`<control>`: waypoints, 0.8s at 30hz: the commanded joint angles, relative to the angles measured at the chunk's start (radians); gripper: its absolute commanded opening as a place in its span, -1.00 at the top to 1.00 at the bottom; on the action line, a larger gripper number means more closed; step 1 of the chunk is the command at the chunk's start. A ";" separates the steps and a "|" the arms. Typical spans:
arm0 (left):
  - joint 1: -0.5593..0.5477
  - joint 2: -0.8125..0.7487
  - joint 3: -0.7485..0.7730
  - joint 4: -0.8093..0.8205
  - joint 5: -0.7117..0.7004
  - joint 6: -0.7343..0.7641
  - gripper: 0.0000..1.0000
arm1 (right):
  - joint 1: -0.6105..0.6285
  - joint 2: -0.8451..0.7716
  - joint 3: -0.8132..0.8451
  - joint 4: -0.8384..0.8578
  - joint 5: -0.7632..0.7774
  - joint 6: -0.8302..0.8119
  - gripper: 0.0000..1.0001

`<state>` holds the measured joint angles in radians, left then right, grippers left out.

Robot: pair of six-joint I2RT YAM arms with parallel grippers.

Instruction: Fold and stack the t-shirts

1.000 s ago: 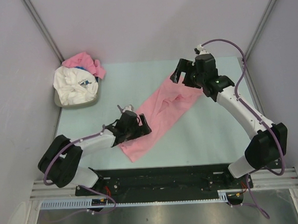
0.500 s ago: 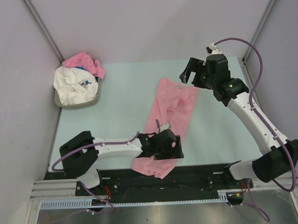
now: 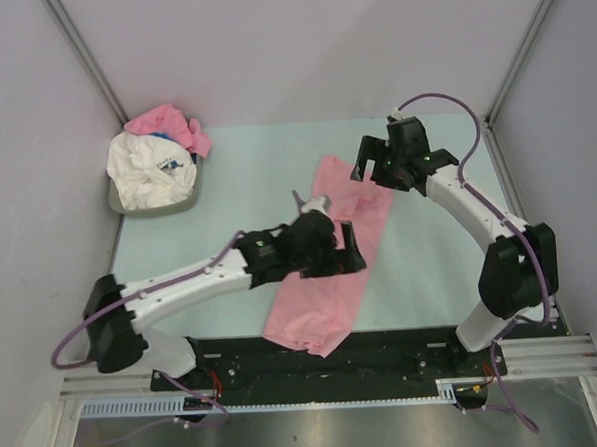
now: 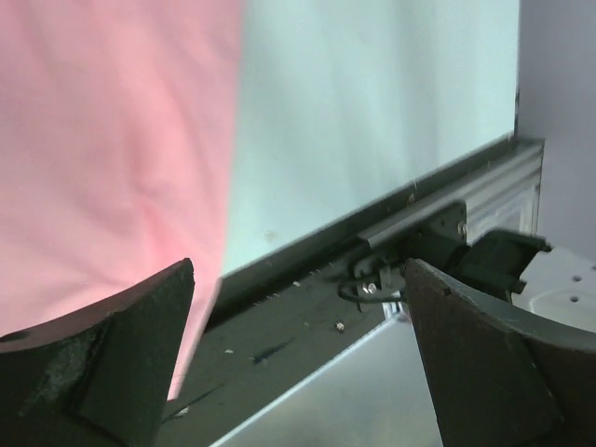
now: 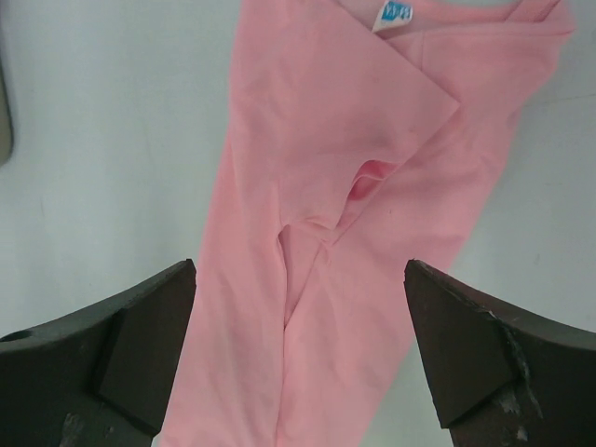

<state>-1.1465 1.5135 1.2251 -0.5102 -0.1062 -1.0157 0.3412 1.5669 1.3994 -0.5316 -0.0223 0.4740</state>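
Now left claw [image 4: 298,279] and right claw [image 5: 300,279] both gape wide, empty, above the pink t-shirt [image 5: 326,168].

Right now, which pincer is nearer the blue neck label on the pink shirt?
Right. The right pincer hovers open over the collar end of the pink t-shirt, with the neck label just ahead of it. The left pincer sits open over the shirt's middle, farther down its length.

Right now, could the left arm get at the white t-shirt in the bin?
Probably yes. The left pincer is open over the flat pink t-shirt, holding nothing, and nothing stands between it and the white t-shirt in the bin.
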 commanded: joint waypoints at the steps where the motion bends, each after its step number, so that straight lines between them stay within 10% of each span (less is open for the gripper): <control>1: 0.180 -0.255 -0.122 -0.096 -0.040 0.086 -1.00 | -0.019 0.120 -0.008 0.133 -0.126 0.009 -0.99; 12: 0.585 -0.449 -0.415 -0.053 0.097 0.192 -1.00 | -0.047 0.395 0.139 0.237 -0.214 0.081 -0.99; 24: 0.625 -0.365 -0.470 0.032 0.155 0.212 -0.99 | -0.088 0.519 0.207 0.213 -0.114 0.049 -0.82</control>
<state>-0.5312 1.1290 0.7609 -0.5323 0.0128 -0.8272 0.2680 2.0666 1.5398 -0.3206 -0.1684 0.5449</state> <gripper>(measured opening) 0.996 0.917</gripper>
